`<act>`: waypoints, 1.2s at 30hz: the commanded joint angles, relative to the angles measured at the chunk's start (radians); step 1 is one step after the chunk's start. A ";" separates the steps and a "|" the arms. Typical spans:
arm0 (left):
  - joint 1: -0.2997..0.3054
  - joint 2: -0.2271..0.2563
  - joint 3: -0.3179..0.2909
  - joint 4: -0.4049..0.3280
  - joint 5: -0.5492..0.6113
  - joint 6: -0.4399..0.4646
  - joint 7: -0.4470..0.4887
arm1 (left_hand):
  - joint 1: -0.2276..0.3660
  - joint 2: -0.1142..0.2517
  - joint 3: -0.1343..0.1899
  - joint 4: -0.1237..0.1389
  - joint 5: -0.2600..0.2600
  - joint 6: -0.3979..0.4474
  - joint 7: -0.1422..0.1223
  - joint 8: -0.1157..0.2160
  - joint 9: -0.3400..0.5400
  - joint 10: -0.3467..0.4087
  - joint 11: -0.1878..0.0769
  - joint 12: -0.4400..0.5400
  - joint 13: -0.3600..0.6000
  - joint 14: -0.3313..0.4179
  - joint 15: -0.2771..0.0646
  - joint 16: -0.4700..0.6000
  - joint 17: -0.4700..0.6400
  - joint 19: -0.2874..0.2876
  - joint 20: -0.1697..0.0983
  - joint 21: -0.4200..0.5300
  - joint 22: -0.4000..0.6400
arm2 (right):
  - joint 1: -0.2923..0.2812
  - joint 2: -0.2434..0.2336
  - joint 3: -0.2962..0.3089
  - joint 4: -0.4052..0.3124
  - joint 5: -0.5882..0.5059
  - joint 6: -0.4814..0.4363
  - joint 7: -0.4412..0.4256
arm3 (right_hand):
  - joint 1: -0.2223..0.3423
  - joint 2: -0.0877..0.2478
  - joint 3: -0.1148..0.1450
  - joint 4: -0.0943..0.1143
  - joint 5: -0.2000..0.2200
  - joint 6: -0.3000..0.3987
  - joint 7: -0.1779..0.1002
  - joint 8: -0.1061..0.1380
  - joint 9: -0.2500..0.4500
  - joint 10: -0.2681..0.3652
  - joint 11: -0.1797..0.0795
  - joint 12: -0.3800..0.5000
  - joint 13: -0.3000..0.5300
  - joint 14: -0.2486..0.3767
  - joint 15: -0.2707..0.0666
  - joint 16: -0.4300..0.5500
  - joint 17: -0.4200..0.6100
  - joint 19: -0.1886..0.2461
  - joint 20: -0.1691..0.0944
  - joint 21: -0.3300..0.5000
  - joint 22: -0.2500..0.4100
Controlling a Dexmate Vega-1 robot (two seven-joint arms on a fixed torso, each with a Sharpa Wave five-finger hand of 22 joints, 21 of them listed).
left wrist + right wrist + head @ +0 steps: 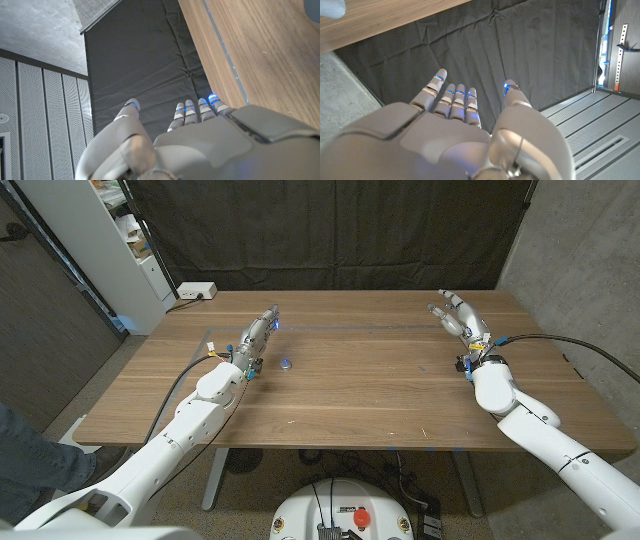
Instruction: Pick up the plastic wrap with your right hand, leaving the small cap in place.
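Wood-grain brown fills most of the head view: the table (380, 390) runs across the middle of the frame, with a black curtain (330, 230) hanging behind it along the top.

Left hand (255, 335) lies in the upper left-centre of the frame, well above the tabletop, its fingers straight and close together, pointing toward the far edge. It holds nothing. From its own wrist camera the same hand (200, 140) shows stretched fingers with small blue lights at the tips, the thumb set apart from the rest, and nothing between them.

Right hand (458, 315) sits in the upper right of the head view, near the far edge of the table, fingers spread and slightly curved, empty. In the right wrist view that hand (455, 130) is likewise extended, thumb standing off to one side, grasping nothing.

One small bluish thing, the small cap (287, 363), rests on the wood just right of the left hand, centre-left in the frame and well apart from the right hand. It is too small to make out clearly, and I cannot tell where the plastic wrap is.

White power strip (196, 292) lies on the table's far left corner, upper left of the frame.
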 commanded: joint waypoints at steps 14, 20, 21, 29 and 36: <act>-0.013 -0.001 -0.001 0.034 -0.006 -0.005 -0.018 | 0.001 0.009 0.002 -0.010 0.000 0.010 -0.006 0.008 0.004 0.002 -0.003 0.011 -0.002 -0.002 0.007 0.003 0.004 -0.002 0.005 -0.010 0.005 | -0.020 -0.049 -0.021 -0.090 -0.106 -0.216 -0.024 | 0.020 -0.027 0.005 0.007 0.009 0.031 -0.086 0.010 0.002 -0.009 -0.024 -0.004 0.006 -0.015 0.047 -0.008 0.003 -0.031 0.077 -0.010 0.003; -0.015 -0.002 -0.001 0.044 -0.018 0.001 -0.031 | 0.001 0.009 0.002 -0.011 0.000 0.011 -0.006 0.008 0.004 0.005 -0.002 0.012 -0.002 -0.001 0.008 0.003 0.004 -0.002 0.005 -0.012 0.005 | -0.022 -0.062 -0.027 -0.112 -0.126 -0.273 -0.008 | 0.026 -0.032 0.010 0.009 0.011 0.046 -0.101 0.012 0.003 -0.020 -0.034 -0.007 0.007 -0.028 0.073 -0.011 0.003 -0.057 0.133 -0.014 0.003; -0.015 -0.002 0.000 0.042 -0.013 -0.001 -0.026 | 0.001 0.010 0.002 -0.012 0.000 0.011 -0.006 0.008 0.004 0.006 -0.002 0.012 -0.003 -0.001 0.009 0.003 0.004 -0.001 0.005 -0.013 0.005 | -0.023 -0.062 -0.027 -0.116 -0.128 -0.283 -0.006 | 0.027 -0.033 0.011 0.009 0.011 0.044 -0.105 0.010 0.003 -0.023 -0.036 -0.008 0.007 -0.030 0.072 -0.011 0.003 -0.058 0.139 -0.014 0.003; -0.021 -0.001 0.002 0.046 -0.010 0.000 -0.028 | 0.000 0.011 0.002 -0.013 0.000 0.014 -0.005 0.009 0.004 0.005 -0.003 0.012 -0.003 -0.001 0.009 0.003 0.004 0.000 0.006 -0.016 0.005 | -0.023 -0.072 -0.036 -0.138 -0.159 -0.347 0.002 | 0.032 -0.041 0.012 0.007 0.011 0.017 -0.113 -0.002 0.003 -0.035 -0.035 -0.010 0.008 -0.039 0.077 -0.012 0.003 -0.066 0.156 -0.013 0.003; -0.033 -0.008 0.006 0.068 -0.015 0.000 -0.040 | 0.000 0.012 0.002 -0.015 0.000 0.015 -0.006 0.009 0.004 0.005 -0.005 0.012 -0.003 0.000 0.009 0.003 0.003 0.000 0.007 -0.019 0.005 | -0.020 -0.072 -0.048 -0.161 -0.190 -0.419 0.012 | 0.045 -0.058 0.013 0.003 0.014 -0.026 -0.106 -0.014 0.003 -0.043 -0.030 -0.009 0.009 -0.025 0.111 -0.005 0.001 -0.066 0.157 -0.008 0.004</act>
